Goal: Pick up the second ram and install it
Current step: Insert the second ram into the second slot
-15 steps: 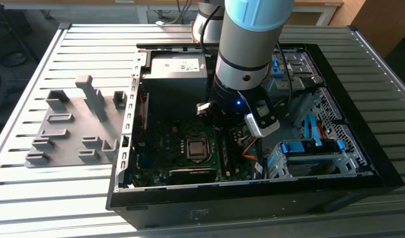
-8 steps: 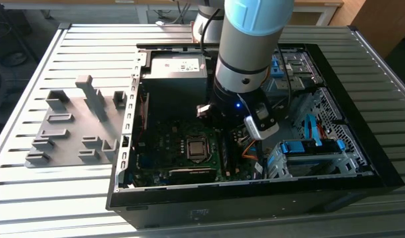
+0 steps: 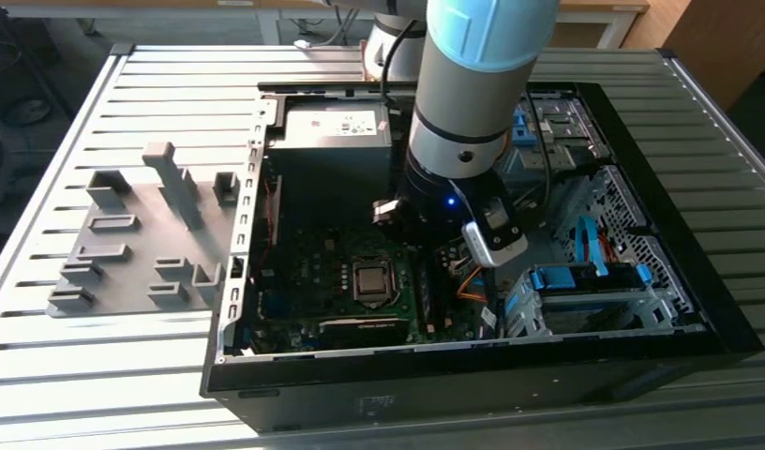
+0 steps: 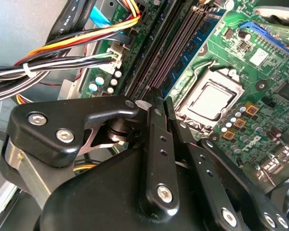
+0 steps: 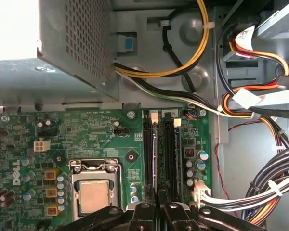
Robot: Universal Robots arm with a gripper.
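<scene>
End effector [image 5: 159, 206] is pinched narrow over the slots [image 5: 148, 144], at the CPU's [image 3: 372, 279] 3 o'clock in the exterior view. I'd guess the second ram is light, stiff and fragile, so grip its flat faces mid-length.

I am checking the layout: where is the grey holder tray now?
In the exterior view, the grey holder tray lies on the slatted metal table, at the exterior view's left of the open computer case, close beside its side wall.
</scene>
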